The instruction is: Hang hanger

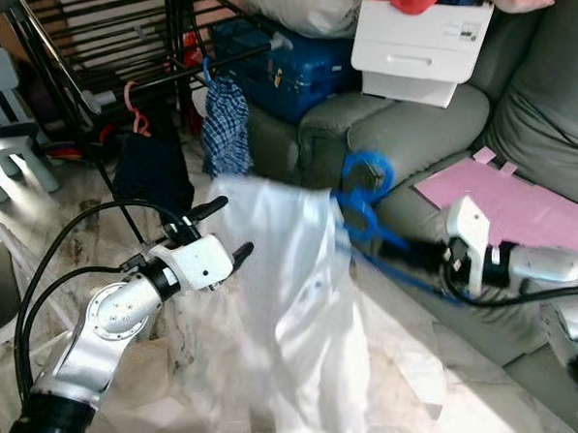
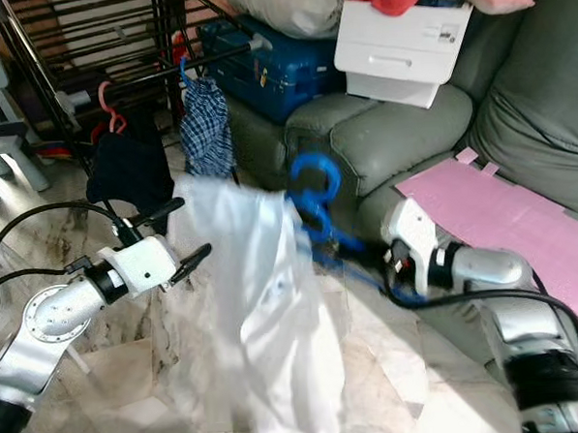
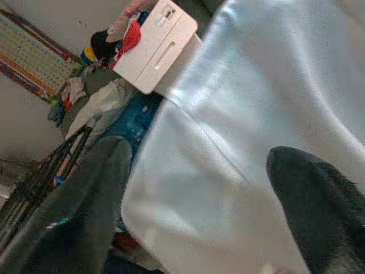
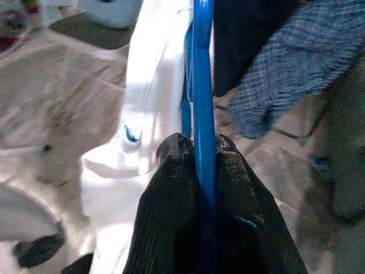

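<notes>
I have the blue hanger pinched in my right gripper; its jaws are clamped tight on the hanger's thin blue bar, as the right wrist view shows plainly. A white shirt hangs from the hanger and drapes down almost to the marble floor, between my 2 arms. The hook end looks blurred, so I can't say exactly which way it points.

My left gripper sits just beside the shirt's left edge with its jaws spread wide and nothing in them; in the left wrist view the white cloth lies right between the 2 fingers.

The black drying rack stands past the shirt, near the green sofa. On its front rail a dark garment hangs from a red hanger, and a blue checked piece hangs beside it.

By my reckoning, the pickup is done and the hanging itself is not: the blue hook is well apart from the rail and lower than it. What's left is to lift and carry the hanger to the rail, drop the hook over it beside the checked piece, then let go.
</notes>
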Controlling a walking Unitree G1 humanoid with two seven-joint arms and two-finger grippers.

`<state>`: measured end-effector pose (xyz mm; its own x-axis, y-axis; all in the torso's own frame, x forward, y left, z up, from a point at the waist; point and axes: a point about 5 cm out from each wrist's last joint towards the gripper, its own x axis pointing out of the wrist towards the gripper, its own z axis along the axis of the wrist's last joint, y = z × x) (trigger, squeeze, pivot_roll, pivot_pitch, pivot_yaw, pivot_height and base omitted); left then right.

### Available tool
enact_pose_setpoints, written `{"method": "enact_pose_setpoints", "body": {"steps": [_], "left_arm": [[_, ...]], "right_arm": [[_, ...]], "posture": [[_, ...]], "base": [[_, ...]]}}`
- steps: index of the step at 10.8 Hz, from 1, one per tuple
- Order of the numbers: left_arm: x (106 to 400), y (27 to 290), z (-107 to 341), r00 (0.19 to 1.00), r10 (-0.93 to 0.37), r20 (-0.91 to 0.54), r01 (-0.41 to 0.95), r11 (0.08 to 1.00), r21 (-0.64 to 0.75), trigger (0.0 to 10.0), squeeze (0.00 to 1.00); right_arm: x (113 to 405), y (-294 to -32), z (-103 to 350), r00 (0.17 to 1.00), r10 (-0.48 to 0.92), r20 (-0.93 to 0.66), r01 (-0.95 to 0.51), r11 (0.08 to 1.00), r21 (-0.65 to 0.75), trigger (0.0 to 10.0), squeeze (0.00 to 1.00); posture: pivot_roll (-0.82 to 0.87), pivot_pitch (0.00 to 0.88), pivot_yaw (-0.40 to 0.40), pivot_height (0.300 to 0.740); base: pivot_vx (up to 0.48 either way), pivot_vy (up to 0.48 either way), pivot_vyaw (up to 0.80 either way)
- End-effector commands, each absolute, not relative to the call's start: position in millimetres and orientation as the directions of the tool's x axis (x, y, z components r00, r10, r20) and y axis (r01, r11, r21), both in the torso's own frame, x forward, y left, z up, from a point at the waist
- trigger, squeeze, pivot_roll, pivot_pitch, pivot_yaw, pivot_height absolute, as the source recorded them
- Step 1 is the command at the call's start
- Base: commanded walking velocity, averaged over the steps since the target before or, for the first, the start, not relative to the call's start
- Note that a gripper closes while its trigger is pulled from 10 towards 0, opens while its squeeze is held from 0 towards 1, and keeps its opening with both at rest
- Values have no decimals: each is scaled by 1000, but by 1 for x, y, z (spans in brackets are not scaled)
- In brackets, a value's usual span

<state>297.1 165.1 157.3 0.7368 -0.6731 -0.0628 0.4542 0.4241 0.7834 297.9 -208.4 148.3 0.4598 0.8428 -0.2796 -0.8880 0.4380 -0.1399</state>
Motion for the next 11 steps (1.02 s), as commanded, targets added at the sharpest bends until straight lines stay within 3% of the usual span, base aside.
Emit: {"method": "enact_pose_setpoints", "body": {"steps": [1,6,7,8,9,11], "left_arm": [[299,165,160,718,-691,-89,464,379,801,10000,1000],[298,162,150,637,-744,-201,595,308,743,10000,1000],[298,162,147,621,-749,-230,624,296,724,10000,827],[298,163,145,590,-764,-262,666,276,693,3020,0],[299,164,143,569,-771,-287,690,258,676,0,0],[300,168,137,535,-764,-361,735,211,644,0,0]], "right_arm": [[295,-202,160,397,875,-276,-916,361,-175,10000,0],[290,-194,163,270,893,-360,-957,206,-205,10000,0],[290,-193,163,258,893,-369,-959,191,-210,10000,0],[289,-192,164,245,891,-382,-961,170,-220,10000,0],[289,-192,163,239,880,-410,-957,142,-253,10000,0],[291,-189,165,242,875,-418,-945,115,-305,10000,0]], "posture": [[-98,0,2,740],[-104,0,1,740],[-104,0,1,740],[-106,0,2,740],[-108,0,3,740],[-112,0,5,740]], "base": [[0,0,0],[0,0,0],[0,0,0],[0,0,0],[0,0,0],[0,0,0]]}}
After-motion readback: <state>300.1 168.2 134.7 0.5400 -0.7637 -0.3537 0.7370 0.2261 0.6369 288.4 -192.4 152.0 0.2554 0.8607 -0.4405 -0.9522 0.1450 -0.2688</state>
